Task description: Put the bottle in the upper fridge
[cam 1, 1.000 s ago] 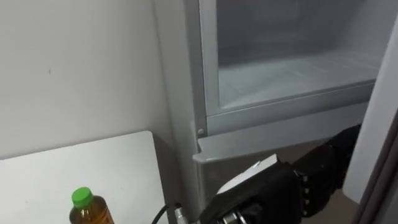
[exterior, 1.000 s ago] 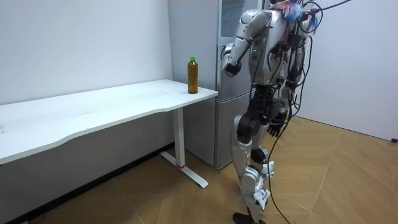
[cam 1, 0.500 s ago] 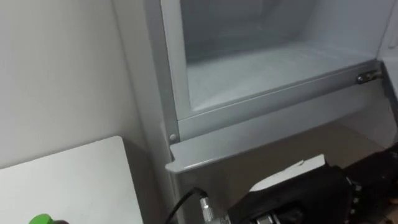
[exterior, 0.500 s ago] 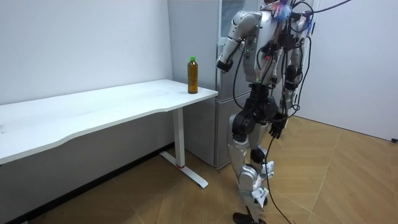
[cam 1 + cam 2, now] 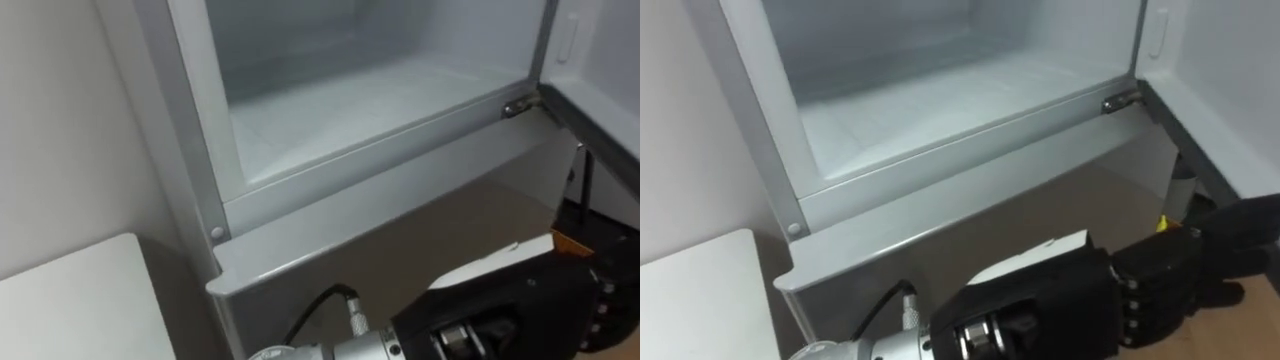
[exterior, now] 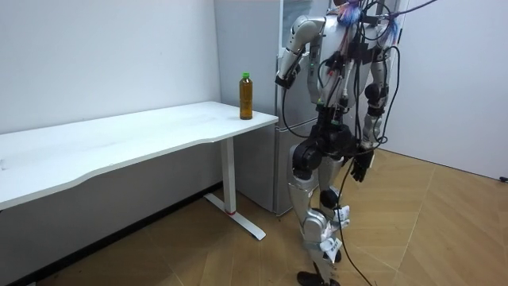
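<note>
Upper fridge [image 5: 350, 100] open; bottle [image 6: 246, 96] upright on table [image 6: 143, 135]

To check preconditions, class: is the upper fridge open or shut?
Open: the upper fridge shows its bare white inner floor, and its door stands swung out on the right.

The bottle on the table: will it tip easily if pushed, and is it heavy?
Tall and slim, the bottle would probably tip under a high push. It looks nearly full of amber liquid, so likely heavy for its size. Near the table corner, it might fall off.
</note>
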